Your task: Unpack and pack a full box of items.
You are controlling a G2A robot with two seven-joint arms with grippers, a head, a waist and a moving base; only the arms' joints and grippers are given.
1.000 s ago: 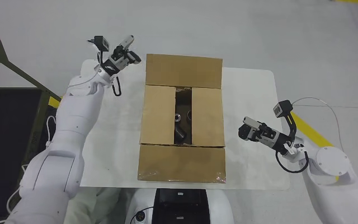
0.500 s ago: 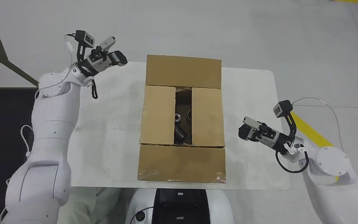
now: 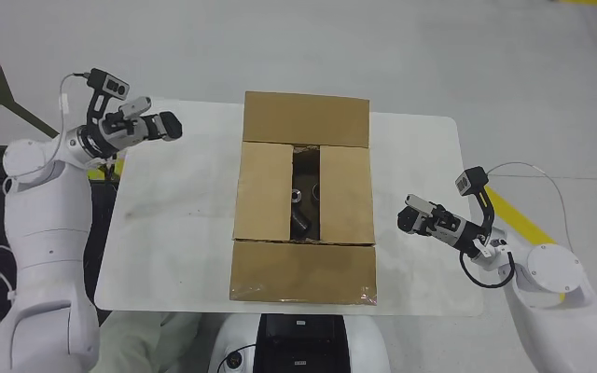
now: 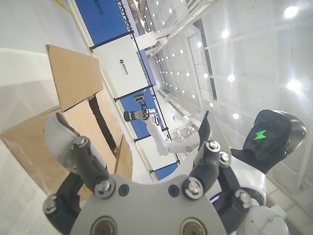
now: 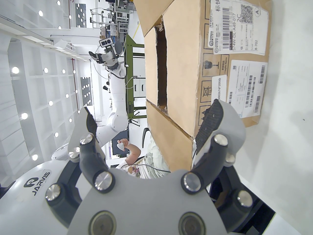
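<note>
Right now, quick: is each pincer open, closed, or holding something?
Left pincer: open, holding nothing.
Right pincer: open, holding nothing, beside the cardboard box without touching it.

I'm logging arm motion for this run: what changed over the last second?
The left hand drew away from the far corner of the box, out sideways to the edge of the table and a little nearer the robot, open and empty. The right hand stayed beside the box, open; the box did not move.
</note>
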